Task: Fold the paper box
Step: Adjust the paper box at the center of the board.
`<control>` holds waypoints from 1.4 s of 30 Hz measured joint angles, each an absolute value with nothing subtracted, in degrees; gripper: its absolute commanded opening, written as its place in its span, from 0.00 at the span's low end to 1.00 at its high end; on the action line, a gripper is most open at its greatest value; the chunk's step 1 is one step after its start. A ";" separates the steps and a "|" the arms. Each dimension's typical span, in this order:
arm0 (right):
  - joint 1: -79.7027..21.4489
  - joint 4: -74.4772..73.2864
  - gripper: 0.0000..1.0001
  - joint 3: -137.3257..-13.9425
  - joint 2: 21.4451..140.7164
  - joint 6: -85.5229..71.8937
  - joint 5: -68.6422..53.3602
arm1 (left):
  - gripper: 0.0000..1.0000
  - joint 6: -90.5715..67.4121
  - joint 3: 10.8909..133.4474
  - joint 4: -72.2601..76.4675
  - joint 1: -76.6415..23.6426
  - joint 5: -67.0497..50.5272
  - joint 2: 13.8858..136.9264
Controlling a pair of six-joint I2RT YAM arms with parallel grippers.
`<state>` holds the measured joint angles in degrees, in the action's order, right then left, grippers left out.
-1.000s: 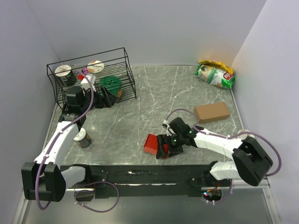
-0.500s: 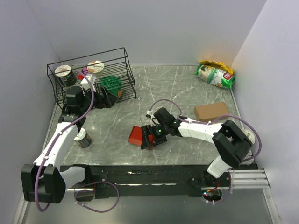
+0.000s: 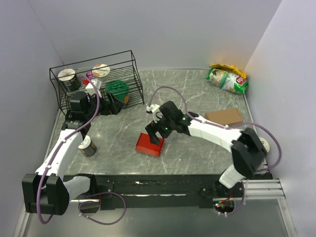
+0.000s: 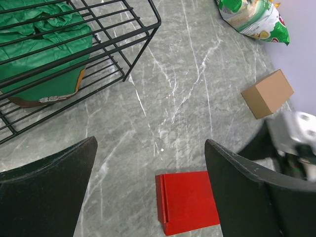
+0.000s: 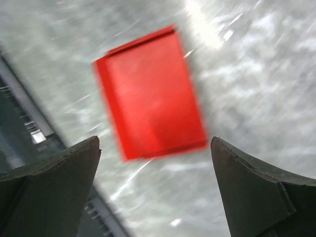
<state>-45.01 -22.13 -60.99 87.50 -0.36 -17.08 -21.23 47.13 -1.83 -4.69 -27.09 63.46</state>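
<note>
Both pairs of jaws stand spread wide, and you are gripping nothing. Your right gripper (image 3: 155,134) hangs at the upper edge of the paper box (image 3: 148,145), which lies flat and closed on the grey marble table (image 3: 197,94), just below the middle of the top view. The right wrist view is blurred, with the red box lying between the fingers. Your left gripper (image 3: 112,105) sits at the left of the frame, beside the wire rack (image 3: 133,64). You have a brown cardboard box (image 3: 223,118) at the right, a snack bag (image 3: 227,79) at upper right, and a can (image 3: 88,146) at lower left.
</note>
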 measured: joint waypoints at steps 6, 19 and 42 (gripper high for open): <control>-43.35 -20.60 1.00 -65.60 97.69 7.77 -16.53 | 0.96 -20.64 47.13 -1.83 -4.69 -27.09 63.46; -43.13 -19.75 1.00 -68.20 104.64 12.32 -21.04 | 0.98 -20.64 47.13 -1.83 -4.86 -26.89 63.51; -44.38 -17.37 1.00 -67.09 104.64 11.38 -24.75 | 0.95 -30.68 12.21 10.66 -20.45 -18.09 48.27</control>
